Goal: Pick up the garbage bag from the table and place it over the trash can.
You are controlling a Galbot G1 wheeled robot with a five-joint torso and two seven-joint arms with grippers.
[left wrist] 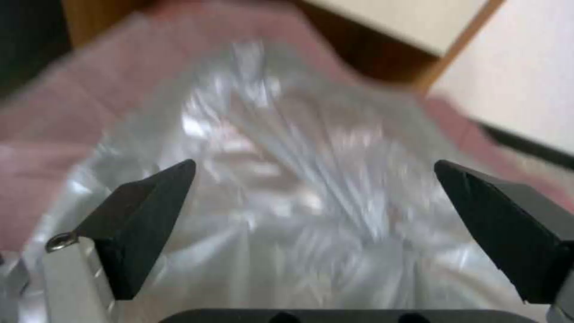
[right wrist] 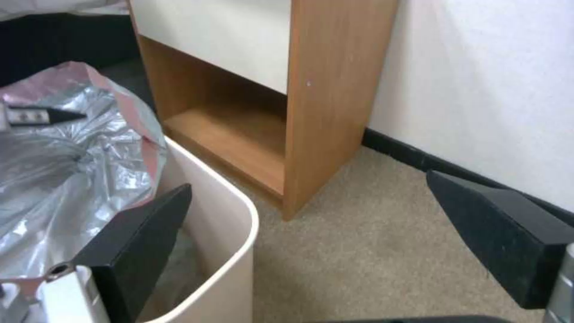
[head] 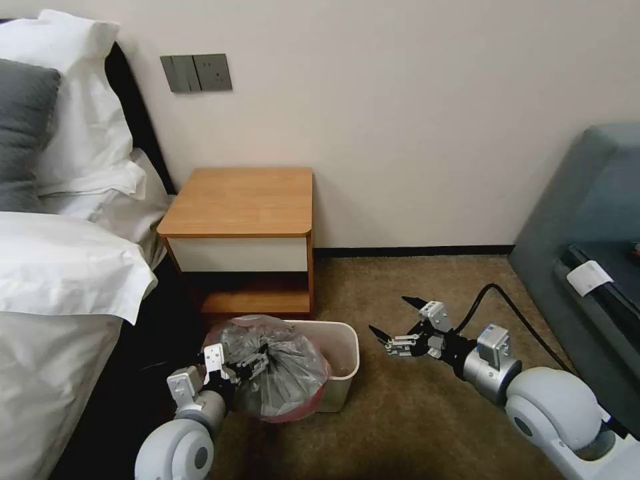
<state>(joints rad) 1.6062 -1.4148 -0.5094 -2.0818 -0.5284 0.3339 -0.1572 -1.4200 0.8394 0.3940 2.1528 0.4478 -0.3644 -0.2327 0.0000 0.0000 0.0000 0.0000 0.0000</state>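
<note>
The garbage bag (head: 280, 373), crinkled grey plastic with a pinkish rim band, is draped over the left half of the beige trash can (head: 343, 363) on the carpet in front of the table (head: 240, 200). My left gripper (head: 257, 365) reaches into the bag's top from the left. In the left wrist view this gripper (left wrist: 314, 163) is open, with the bag (left wrist: 299, 202) bunched just beyond its fingers. My right gripper (head: 387, 313) is open above the carpet to the right of the can. In the right wrist view the right gripper (right wrist: 308, 179) hovers beside the can's rim (right wrist: 245, 211) and the bag (right wrist: 71, 157).
A bed with white bedding (head: 60, 267) borders the left side, close to my left arm. A grey sofa (head: 587, 220) stands at the right. A black cable (head: 513, 310) loops over my right arm. Open carpet (head: 400, 427) lies in front of the can.
</note>
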